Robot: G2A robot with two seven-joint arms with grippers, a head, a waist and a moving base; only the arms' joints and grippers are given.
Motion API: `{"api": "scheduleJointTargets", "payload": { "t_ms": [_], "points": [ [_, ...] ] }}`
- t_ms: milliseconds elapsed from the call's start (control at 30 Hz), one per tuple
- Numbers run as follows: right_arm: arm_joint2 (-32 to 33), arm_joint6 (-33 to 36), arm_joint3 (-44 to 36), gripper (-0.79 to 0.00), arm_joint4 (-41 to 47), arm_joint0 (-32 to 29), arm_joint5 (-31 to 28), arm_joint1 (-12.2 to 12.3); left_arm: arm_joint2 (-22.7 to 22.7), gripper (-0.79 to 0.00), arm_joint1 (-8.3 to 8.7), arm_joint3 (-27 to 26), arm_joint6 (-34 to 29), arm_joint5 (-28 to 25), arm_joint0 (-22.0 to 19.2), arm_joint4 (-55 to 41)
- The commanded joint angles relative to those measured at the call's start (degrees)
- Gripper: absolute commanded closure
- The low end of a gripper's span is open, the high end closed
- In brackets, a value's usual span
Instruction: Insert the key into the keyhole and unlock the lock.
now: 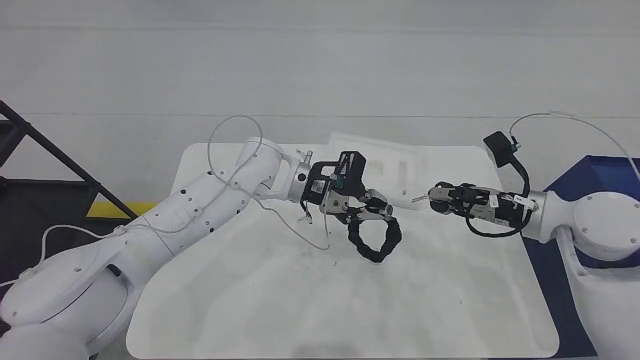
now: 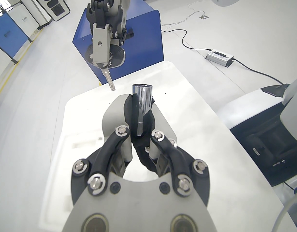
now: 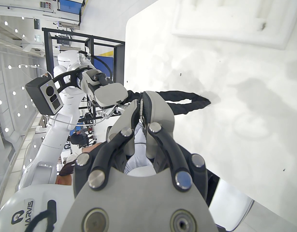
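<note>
From above, the left end effector (image 1: 372, 207) holds the cable lock (image 1: 377, 244) over the desk (image 1: 300, 300), facing the key (image 1: 421, 199) in the right end effector (image 1: 436, 198). In the left wrist view it is clamped shut on the lock's chrome cylinder (image 2: 141, 100), with the key (image 2: 108, 79) tip just beside the open end, not in. In the right wrist view the right end effector (image 3: 141, 102) pinches the key by its head; alignment seems the step in hand, and the next move calls for centring the tip, then pushing.

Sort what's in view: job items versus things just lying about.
Job: silver metal key, pinched in right tool; chrome cylinder lock on black fabric-sleeved cable loop, gripped in left tool.
Lying about: white foam tray with rectangular recesses, on white table.
</note>
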Motion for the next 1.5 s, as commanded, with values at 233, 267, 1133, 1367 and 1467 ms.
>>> {"api": "scheduleJointTargets", "payload": {
  "t_ms": [233, 267, 1133, 1367, 1467],
  "points": [
    [0.0, 0.0, 0.0, 0.0, 0.0, 0.0, 0.0, 0.0, 0.0, 0.0, 0.01, 0.0, 0.0, 0.0, 0.0, 0.0],
    [0.0, 0.0, 0.0, 0.0, 0.0, 0.0, 0.0, 0.0, 0.0, 0.0, 0.01, 0.0, 0.0, 0.0, 0.0, 0.0],
    [2.6, -14.6, -25.7, 0.0, -10.7, -15.2, 7.1, 1.1, -1.2, 0.0, -6.35, 10.5, 21.3, 14.9, 7.6, 14.2],
    [0.5, -17.8, -25.7, 0.0, -13.6, -16.4, 7.7, 1.2, -0.4, 0.0, -9.58, 14.7, 22.8, 14.7, 7.3, 14.5],
    [-0.4, -19.8, -25.7, 0.0, -14.6, -16.6, 7.1, 1.1, -0.2, 0.0, -10.76, 16.3, 23.5, 14.1, 7.1, 15.0]
  ]
}}
